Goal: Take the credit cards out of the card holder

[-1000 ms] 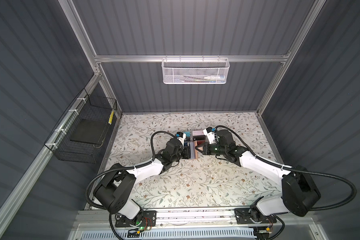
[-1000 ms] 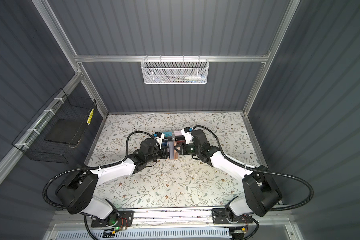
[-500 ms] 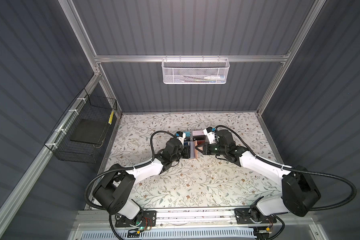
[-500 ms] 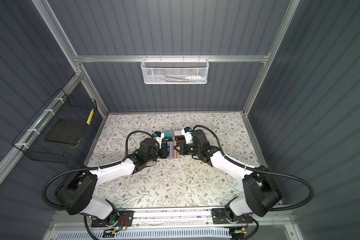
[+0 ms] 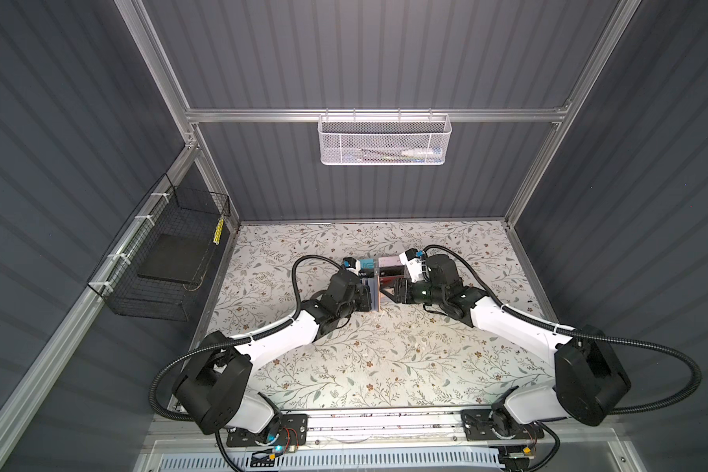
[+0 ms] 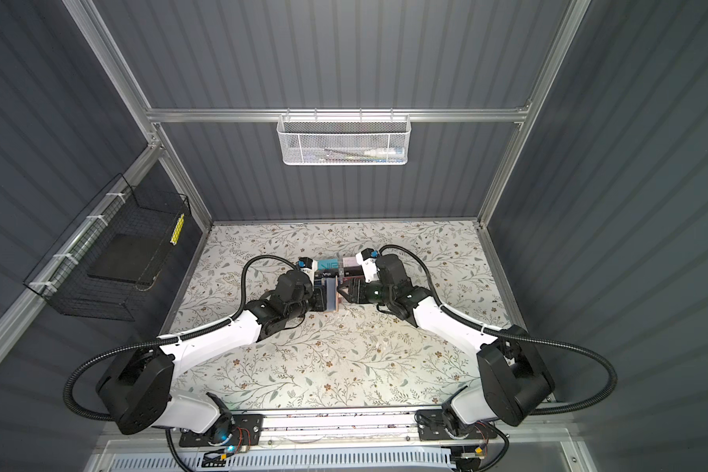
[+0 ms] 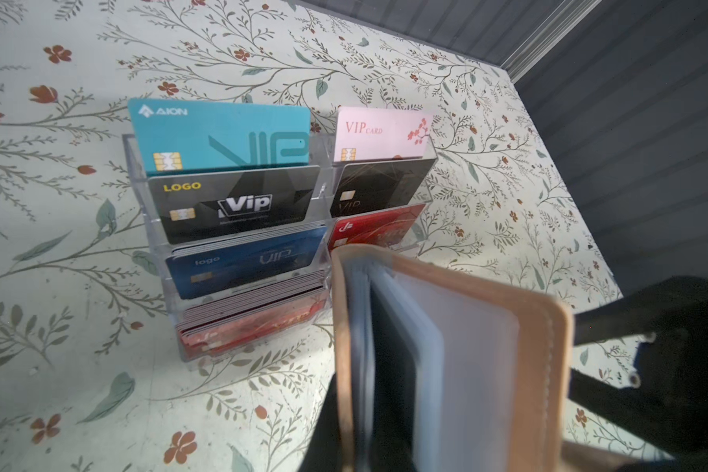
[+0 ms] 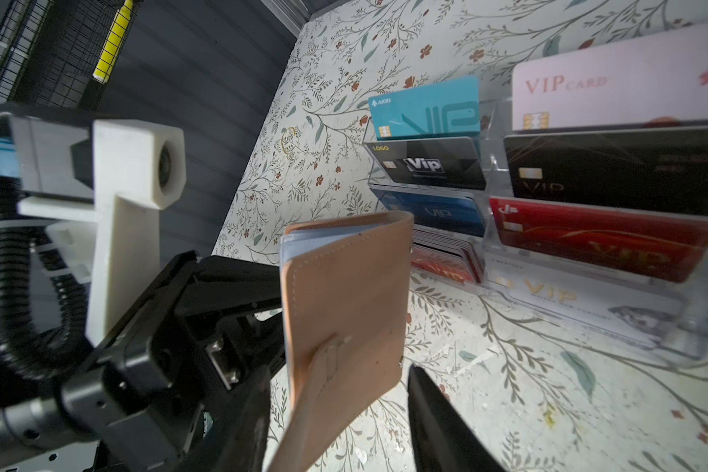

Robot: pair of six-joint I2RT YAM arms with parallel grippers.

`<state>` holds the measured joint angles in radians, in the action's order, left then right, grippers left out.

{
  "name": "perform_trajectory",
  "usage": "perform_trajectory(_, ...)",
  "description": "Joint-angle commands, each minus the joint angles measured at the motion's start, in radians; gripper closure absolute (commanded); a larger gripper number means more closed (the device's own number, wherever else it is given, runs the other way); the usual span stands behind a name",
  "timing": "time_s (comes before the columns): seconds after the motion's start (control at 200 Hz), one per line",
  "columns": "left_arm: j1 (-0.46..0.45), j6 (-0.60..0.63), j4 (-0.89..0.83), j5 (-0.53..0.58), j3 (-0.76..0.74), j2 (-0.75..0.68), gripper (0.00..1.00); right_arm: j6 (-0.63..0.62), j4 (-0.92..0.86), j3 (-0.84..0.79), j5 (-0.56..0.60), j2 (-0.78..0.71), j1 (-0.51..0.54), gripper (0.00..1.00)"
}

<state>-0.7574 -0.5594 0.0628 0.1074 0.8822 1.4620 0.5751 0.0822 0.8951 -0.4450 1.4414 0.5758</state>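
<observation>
Toward the back edge of the table (image 5: 385,367), near its middle, your left gripper (image 5: 366,297) is clamped on the page side of the card holder (image 8: 344,294). It holds the holder on edge above the floral surface, tan cover facing right. Your right gripper (image 8: 338,380) sits just beside it, jaws apart, with the cover's lower corner and strap between the fingers. Just behind the holder stands a clear rack (image 7: 136,163) with credit cards (image 7: 221,135) in tiers. Its left column shows teal, black, blue and red; its right shows pink, black, red and white.
</observation>
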Motion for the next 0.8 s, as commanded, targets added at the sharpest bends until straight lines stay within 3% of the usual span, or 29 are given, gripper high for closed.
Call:
perform_trajectory(0.0, -0.027, 0.042, -0.089, 0.096, 0.066, 0.019, 1.0, 0.003, 0.02, 0.024, -0.01, 0.018, 0.003, 0.44)
perform_trajectory(0.395, -0.061, 0.086, -0.216, 0.222, 0.142, 0.049, 1.0, 0.01, 0.031, 0.012, -0.003, 0.012, -0.007, 0.38)
perform_trajectory(0.795, -0.061, 0.073, -0.15, 0.175, 0.1, 0.018, 1.0, 0.036, 0.061, 0.016, -0.044, 0.065, -0.007, 0.38)
